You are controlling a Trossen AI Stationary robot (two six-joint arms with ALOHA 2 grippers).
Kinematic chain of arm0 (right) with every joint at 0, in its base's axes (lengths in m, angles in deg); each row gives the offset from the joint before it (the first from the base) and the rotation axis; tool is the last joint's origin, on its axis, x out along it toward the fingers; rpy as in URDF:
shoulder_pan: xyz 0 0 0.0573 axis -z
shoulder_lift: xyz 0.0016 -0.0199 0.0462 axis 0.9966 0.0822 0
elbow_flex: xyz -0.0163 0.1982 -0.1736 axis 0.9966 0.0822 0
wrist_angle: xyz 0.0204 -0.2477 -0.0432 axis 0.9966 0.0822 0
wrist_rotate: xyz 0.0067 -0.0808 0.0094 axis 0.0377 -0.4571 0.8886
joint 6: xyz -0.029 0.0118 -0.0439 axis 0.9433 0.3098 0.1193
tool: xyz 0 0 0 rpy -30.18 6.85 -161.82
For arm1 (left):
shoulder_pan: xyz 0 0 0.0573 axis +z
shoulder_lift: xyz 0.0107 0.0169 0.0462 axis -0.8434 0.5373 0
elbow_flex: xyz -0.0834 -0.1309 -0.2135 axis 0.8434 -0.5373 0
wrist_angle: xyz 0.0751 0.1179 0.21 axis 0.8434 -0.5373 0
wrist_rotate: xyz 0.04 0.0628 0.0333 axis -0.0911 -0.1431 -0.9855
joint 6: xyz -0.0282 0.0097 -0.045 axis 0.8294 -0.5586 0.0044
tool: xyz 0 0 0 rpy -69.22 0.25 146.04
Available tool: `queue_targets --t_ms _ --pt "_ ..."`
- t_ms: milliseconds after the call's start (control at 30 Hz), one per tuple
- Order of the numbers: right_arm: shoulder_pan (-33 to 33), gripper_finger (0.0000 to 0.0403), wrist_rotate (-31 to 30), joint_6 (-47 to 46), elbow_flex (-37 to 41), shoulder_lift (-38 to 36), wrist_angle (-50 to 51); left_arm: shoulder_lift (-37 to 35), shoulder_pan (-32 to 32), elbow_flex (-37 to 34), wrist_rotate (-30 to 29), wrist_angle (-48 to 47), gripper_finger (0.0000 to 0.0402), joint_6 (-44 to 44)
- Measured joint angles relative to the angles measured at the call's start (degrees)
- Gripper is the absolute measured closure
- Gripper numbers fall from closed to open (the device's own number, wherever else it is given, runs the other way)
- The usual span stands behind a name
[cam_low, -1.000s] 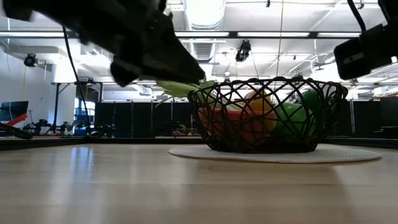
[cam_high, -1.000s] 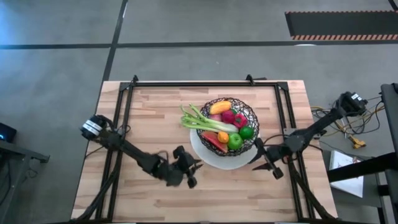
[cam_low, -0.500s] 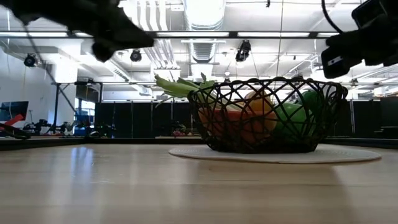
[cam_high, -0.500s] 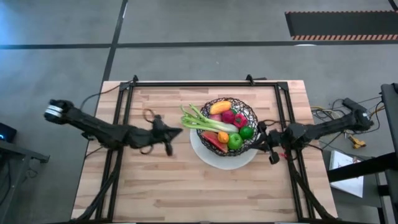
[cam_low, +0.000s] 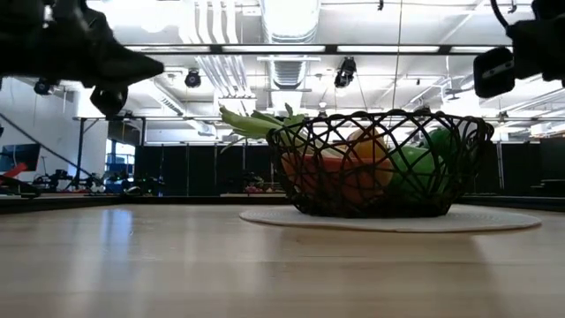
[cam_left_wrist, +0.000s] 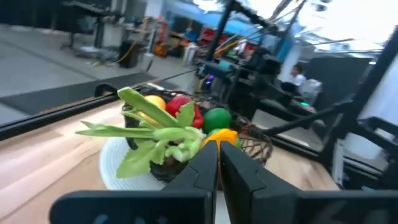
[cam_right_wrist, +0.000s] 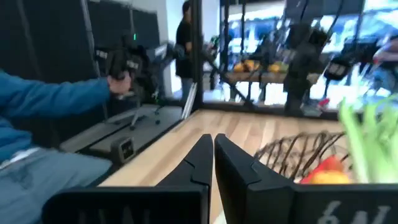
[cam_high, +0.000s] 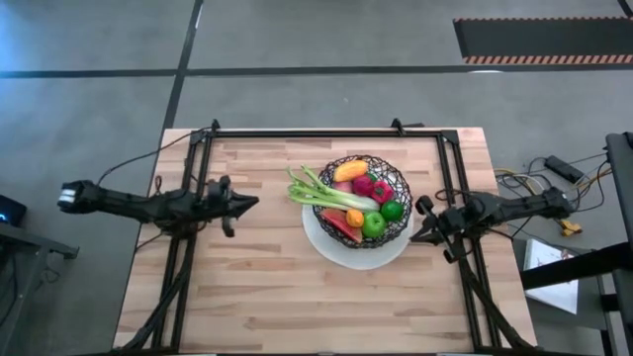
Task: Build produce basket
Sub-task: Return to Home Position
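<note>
Near the middle of the table (cam_high: pixel 267 287) the basket (cam_high: pixel 368 159) sits on the plate (cam_high: pixel 346 259) full of produce (cam_high: pixel 364 203), so we should back left gripper (cam_high: pixel 237 205) and right gripper (cam_high: pixel 423 229), fingers clenched empty, straight out over the side edges, clear of the celery (cam_high: pixel 312 188).

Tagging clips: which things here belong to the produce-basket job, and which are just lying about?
Job: wire basket, celery stalk, green apple, lime, left gripper left of basket, right gripper right of it.
Lying about: white plate under the basket, cables beyond the table.
</note>
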Motion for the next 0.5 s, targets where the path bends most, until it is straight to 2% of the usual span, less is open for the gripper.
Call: queue_targets --t_ms 133,200,367,500 --pt "0.01 0.0394 -0.83 -0.69 0.17 0.0 -0.31 -9.12 1.0 -4.86 3.11 -0.35 0.0401 -3.47" --pt "0.02 0.0394 -2.68 -1.59 0.17 0.03 0.43 -13.06 1.09 -5.23 3.45 -3.96 0.0402 -5.09" --pt "0.02 0.0394 -12.12 -4.33 0.2 0.07 1.05 -21.48 1.11 -5.29 4.02 -12.71 0.0402 -6.81" --pt "0.04 0.0394 -19.07 -3.89 0.2 0.02 1.53 -20.78 1.11 -5.31 4.19 -12.89 0.0402 -8.93"
